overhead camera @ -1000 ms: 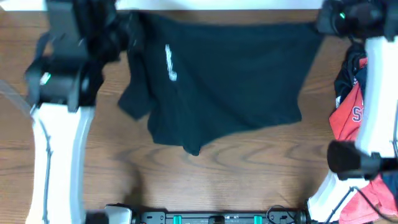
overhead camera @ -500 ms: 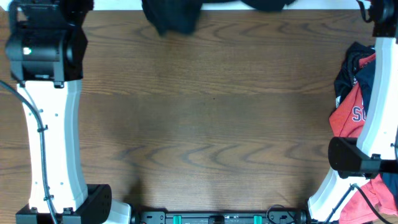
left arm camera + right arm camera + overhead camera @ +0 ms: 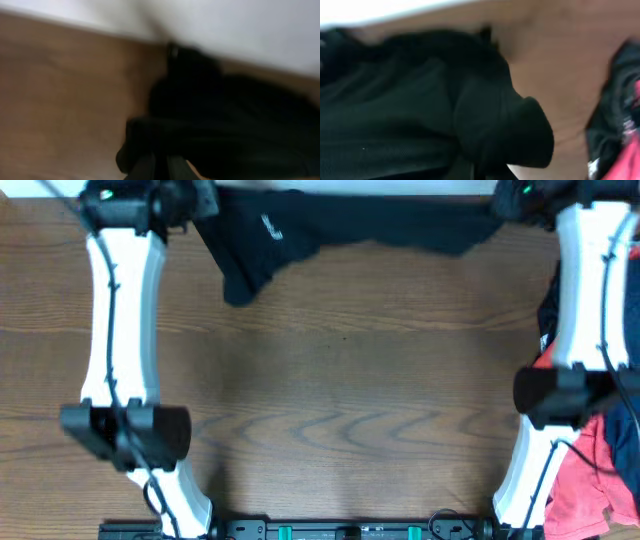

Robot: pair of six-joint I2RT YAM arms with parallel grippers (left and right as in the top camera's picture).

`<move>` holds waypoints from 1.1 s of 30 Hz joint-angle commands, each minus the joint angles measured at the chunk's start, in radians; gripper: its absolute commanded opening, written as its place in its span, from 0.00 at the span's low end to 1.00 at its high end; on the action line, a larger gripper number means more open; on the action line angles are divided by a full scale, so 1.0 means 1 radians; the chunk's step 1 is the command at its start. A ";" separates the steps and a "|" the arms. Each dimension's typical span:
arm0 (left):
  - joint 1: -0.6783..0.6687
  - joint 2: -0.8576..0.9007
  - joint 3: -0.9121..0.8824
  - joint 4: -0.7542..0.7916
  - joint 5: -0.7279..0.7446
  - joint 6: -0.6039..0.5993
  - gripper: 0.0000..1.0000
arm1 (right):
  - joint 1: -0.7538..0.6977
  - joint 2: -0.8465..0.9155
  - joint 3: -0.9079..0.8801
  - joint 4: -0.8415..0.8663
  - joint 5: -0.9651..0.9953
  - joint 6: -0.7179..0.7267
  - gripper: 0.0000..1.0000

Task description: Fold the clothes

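The black shirt (image 3: 340, 225), with a small white logo (image 3: 270, 227), is stretched along the table's far edge between both grippers. One sleeve (image 3: 242, 278) droops onto the wood. My left gripper (image 3: 197, 202) is shut on the shirt's left end, and in the left wrist view its fingers (image 3: 150, 170) pinch black fabric (image 3: 225, 115). My right gripper (image 3: 506, 204) is shut on the right end. There the bunched cloth (image 3: 470, 115) hides the fingers. Both wrist views are blurred.
A pile of other clothes lies at the right edge behind the right arm, coral-red (image 3: 585, 485) and dark navy (image 3: 548, 310). It shows too in the right wrist view as the pile (image 3: 620, 130). The arm bases stand at the front corners.
One second ago the shirt lay spread over the table's far half. It was swept almost out of view past the far edge, and now hangs taut there, back in view. Both grippers have come down.
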 commanded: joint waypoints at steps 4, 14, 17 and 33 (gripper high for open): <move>0.020 0.017 0.010 -0.037 0.021 -0.012 0.06 | 0.014 0.077 -0.003 -0.014 -0.007 -0.008 0.01; 0.020 0.003 0.010 -0.152 0.085 -0.012 0.06 | 0.058 0.068 -0.003 -0.113 -0.013 -0.050 0.01; 0.020 0.002 0.010 -0.226 0.085 -0.012 0.06 | 0.063 0.069 -0.003 -0.193 -0.013 -0.050 0.01; 0.020 0.005 -0.135 -0.475 0.021 -0.011 0.06 | 0.006 0.063 -0.229 -0.283 -0.003 -0.047 0.01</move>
